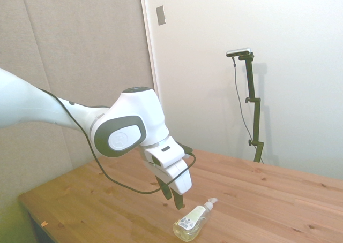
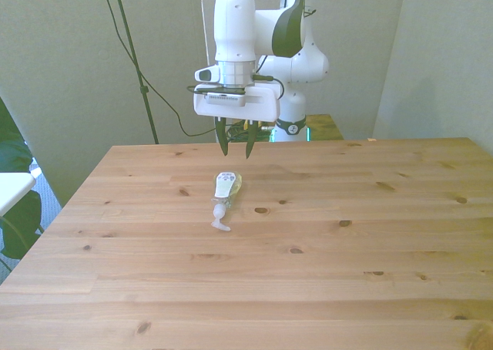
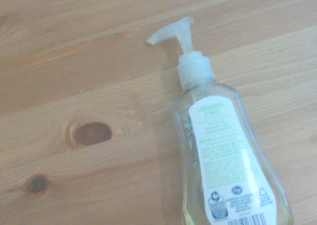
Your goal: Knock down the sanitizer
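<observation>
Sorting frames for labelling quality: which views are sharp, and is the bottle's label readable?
Wrist view: sanitizer close, slightly soft, label text illegible. Side view: bright, washed-out wall, bottle near the frame edge. Front view: evenly lit, table sharp, bottle small.

sanitizer (image 1: 193,221) (image 2: 225,190) (image 3: 225,160) | small clear bottle, pale yellowish gel, translucent white pump nozzle; white label with green and dark print, barcode at its base end | lying flat on its side, label face up | on the wooden desk (image 2: 347,242), toward the front view's left of centre; nozzle end pointing toward the front camera
</observation>
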`<state>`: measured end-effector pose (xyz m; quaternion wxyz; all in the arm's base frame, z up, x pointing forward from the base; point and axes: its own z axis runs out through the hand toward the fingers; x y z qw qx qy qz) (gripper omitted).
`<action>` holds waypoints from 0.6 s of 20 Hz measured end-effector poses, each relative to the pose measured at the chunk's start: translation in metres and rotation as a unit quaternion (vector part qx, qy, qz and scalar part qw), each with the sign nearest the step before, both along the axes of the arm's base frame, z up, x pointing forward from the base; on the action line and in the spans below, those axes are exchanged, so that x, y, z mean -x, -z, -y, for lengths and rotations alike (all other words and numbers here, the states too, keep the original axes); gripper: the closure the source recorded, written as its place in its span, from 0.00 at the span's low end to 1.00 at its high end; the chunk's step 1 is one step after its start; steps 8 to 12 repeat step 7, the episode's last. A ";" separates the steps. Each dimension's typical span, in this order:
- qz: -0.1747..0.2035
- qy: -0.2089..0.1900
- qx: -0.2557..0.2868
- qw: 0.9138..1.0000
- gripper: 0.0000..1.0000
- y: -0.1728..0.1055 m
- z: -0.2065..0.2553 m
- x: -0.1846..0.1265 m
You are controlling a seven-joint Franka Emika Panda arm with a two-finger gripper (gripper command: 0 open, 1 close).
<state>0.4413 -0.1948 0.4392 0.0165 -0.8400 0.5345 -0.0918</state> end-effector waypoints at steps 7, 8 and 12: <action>-0.009 -0.031 0.008 0.999 0.00 0.005 -0.035 0.024; -0.009 -0.031 0.008 0.999 0.00 0.005 -0.035 0.024; -0.009 -0.031 0.008 0.999 0.00 0.005 -0.035 0.024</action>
